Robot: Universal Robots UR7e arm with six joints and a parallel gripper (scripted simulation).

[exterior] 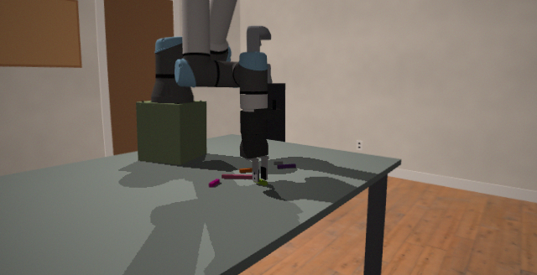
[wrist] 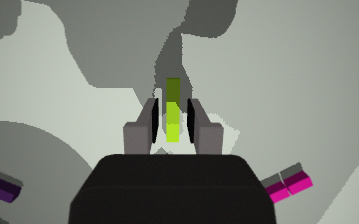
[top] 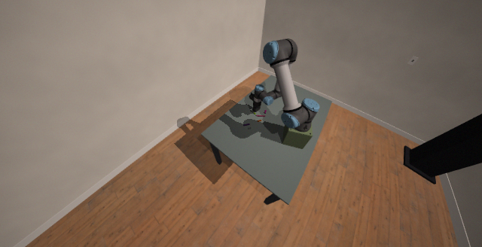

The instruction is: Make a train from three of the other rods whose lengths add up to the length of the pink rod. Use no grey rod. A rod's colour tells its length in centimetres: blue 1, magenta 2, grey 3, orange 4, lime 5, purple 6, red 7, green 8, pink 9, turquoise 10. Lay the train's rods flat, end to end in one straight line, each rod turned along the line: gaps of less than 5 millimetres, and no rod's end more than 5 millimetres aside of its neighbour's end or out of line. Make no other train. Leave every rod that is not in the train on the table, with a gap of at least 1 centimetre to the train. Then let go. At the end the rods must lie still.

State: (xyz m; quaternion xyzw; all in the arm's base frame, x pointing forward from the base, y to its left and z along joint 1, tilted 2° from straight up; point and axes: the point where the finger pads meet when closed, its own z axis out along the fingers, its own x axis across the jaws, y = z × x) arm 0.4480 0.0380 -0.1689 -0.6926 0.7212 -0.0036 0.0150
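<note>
My gripper [wrist: 172, 112] points straight down at the table, with its fingers on either side of the lime rod [wrist: 173, 112]. The rod lies flat, and a small gap shows between it and each finger pad, so the gripper is open around it. In the exterior view the fingertips [exterior: 259, 175] reach down to the lime rod [exterior: 263, 182] on the table top. The pink rod [exterior: 237, 176] lies just left of the fingers. A magenta rod [exterior: 214, 183] lies further left, an orange rod [exterior: 245, 169] behind, and a purple rod [exterior: 287, 166] to the right behind.
The arm's olive base block [exterior: 172, 132] stands at the back left of the table. A grey rod [exterior: 278, 163] lies by the purple one. The table's right edge [exterior: 336, 208] is well away from the rods. In the wrist view a magenta rod [wrist: 289, 186] is at the lower right.
</note>
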